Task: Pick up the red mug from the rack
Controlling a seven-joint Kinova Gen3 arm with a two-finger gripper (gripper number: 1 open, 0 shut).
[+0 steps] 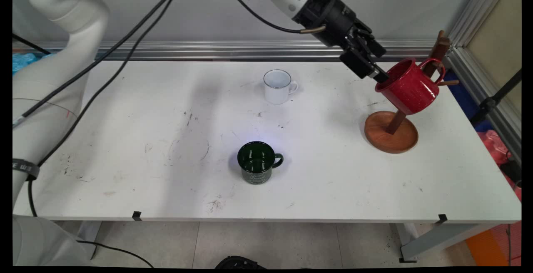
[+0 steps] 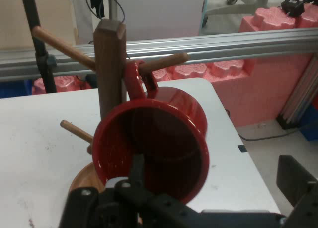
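Note:
A red speckled mug (image 1: 410, 88) hangs tilted on the wooden mug tree (image 1: 391, 133) at the table's right, its handle (image 2: 134, 81) looped over a peg (image 2: 166, 63). My gripper (image 1: 379, 64) is at the mug's left rim and stands open. In the hand view one finger (image 2: 136, 171) reaches into the mug's mouth (image 2: 149, 148), while the other finger (image 2: 298, 183) stays well outside its wall. The jaws straddle the rim without pressing on it.
A white mug (image 1: 278, 85) stands upright at the back centre of the table (image 1: 125, 140). A dark green mug (image 1: 257, 162) stands nearer the front centre. The tree's round base and free pegs (image 1: 447, 83) jut out near the table's right edge.

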